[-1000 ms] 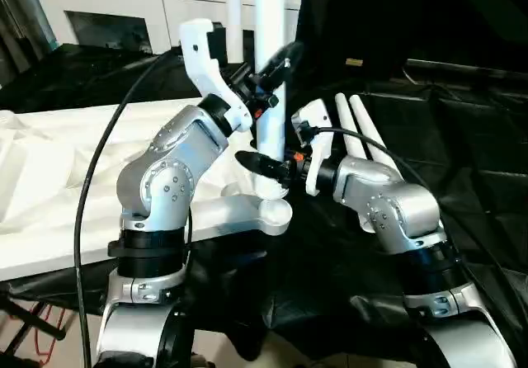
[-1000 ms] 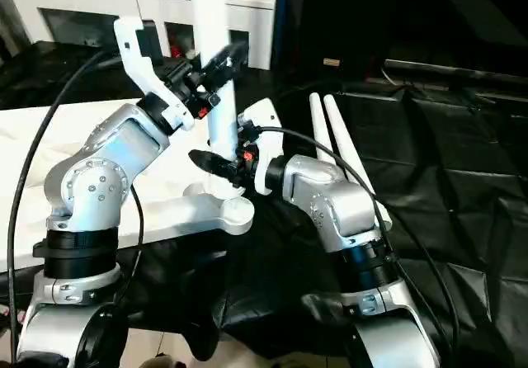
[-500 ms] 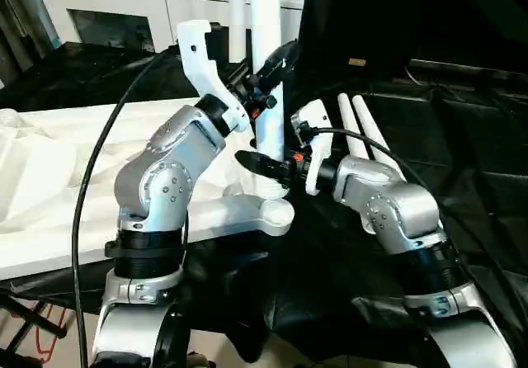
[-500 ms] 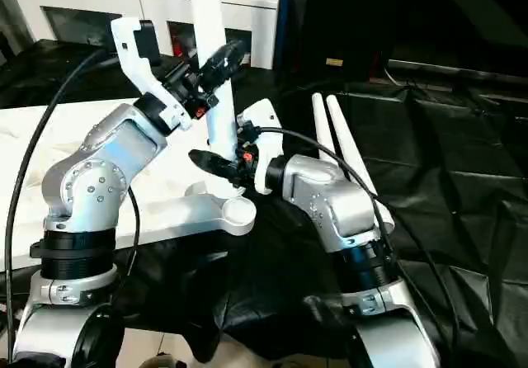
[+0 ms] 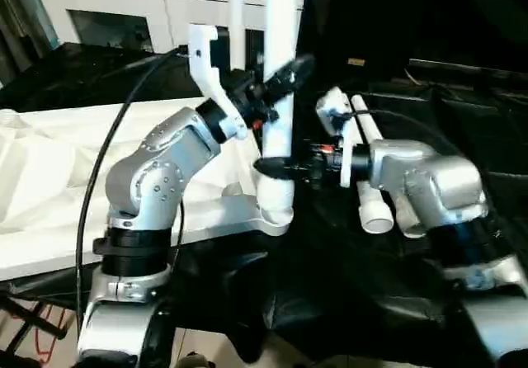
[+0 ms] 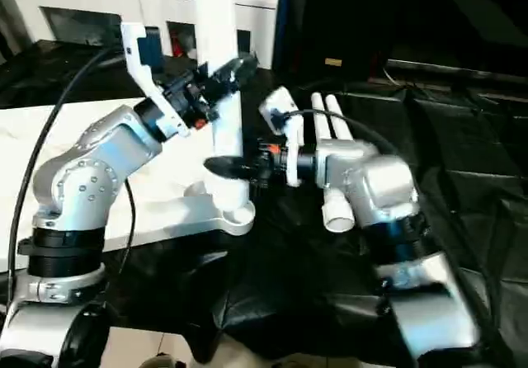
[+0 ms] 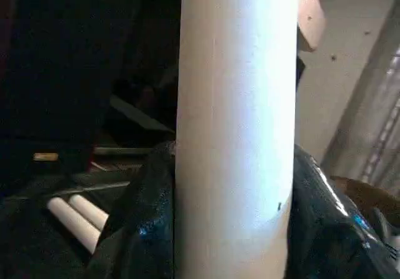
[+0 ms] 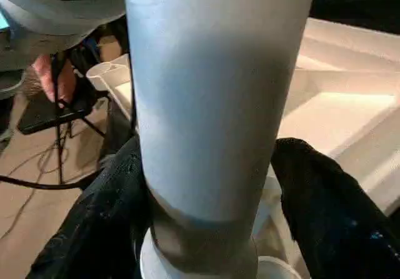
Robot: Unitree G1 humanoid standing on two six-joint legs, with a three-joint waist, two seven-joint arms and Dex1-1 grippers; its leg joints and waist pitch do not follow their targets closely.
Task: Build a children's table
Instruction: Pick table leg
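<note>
Black sheeting covers the desk (image 5: 462, 137). Left jaws (image 5: 276, 83) clamp the upright leg (image 5: 279, 96), steadying it in the tabletop (image 5: 49, 178) socket (image 5: 276, 213); right jaws (image 5: 276, 168) stand apart around it.

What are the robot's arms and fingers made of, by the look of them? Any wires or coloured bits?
Both forearms are chunky, rounded silver shells with black bands at the joints. The left arm has round bolted joint covers and a black cable looping over it. White brackets sit at the wrists. Each ends in two slim black fingers: the left gripper and the right gripper, with small red-orange parts near their bases. A thin black cable runs along the right arm.
</note>
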